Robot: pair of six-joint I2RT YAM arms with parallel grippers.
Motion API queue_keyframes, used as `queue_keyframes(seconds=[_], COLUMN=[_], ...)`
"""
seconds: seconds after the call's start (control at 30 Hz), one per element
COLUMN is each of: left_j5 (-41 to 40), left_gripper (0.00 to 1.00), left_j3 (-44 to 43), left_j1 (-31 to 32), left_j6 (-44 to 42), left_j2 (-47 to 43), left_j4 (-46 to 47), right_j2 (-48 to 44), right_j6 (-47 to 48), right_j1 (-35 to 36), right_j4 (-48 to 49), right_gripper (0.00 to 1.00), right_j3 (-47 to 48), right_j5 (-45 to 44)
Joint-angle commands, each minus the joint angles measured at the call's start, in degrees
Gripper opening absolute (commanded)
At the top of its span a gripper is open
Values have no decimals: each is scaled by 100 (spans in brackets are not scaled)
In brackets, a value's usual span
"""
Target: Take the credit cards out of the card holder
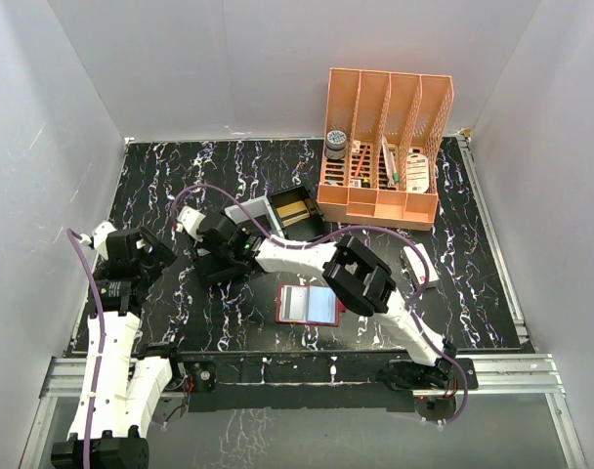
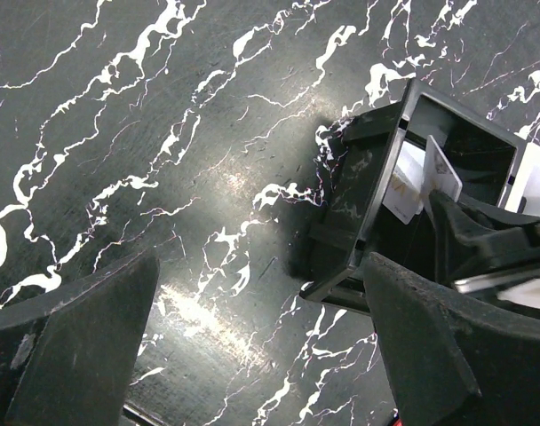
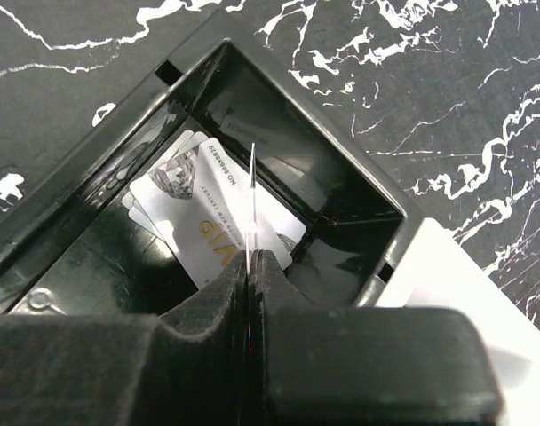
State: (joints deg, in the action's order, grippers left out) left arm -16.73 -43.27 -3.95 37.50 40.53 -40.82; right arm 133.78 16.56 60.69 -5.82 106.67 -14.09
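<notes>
Card (image 3: 252, 195) stands edge-on, pinched between right gripper (image 3: 250, 259) fingertips.

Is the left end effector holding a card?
No, the left end effector gapes open over the table, with nothing in it.

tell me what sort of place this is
Probably a robotics lab test cell: plain white walls box in a black marbled table, and the left arm and right arm are mounted at an aluminium rail.

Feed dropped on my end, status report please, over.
Left gripper open, empty. Right gripper shut on a card above the black tray. Card holder open, pale card on it. No obstruction seen.
</notes>
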Motion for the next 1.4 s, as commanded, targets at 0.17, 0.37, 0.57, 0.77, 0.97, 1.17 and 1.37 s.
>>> queue_keyframes(seconds=[0.17, 0.37, 0.57, 0.77, 0.97, 1.17, 1.37], left_j5=[-196, -221, -167, -138, -135, -121, -102], left_gripper=[99, 99, 99, 99, 99, 99, 99], left_j3=[-102, -118, -113, -111, -108, -103, -98], left_j1=[-23, -22, -20, -24, -26, -25, -22], left_j6=[14, 12, -21, -34, -34, -49, -55], left_j2=[-89, -105, -107, -98, -94, -90, -92], left_j4=[-109, -119, -102, -84, -80, -67, -49], right_j2=[269, 190, 88, -150, -145, 263, 680], right_j6=[1107, 1063, 687, -563, -1932, -2493, -2622], right_j1=[101, 101, 88, 42, -39, -35, -35], right_j4=[539, 298, 64, -131, -564, -1326, -1920], right_gripper=[7, 23, 39, 42, 21, 9, 6], right_j3=[375, 229, 273, 265, 415, 994, 1528], right_j5=[-21, 648, 617, 797, 1220, 715, 393])
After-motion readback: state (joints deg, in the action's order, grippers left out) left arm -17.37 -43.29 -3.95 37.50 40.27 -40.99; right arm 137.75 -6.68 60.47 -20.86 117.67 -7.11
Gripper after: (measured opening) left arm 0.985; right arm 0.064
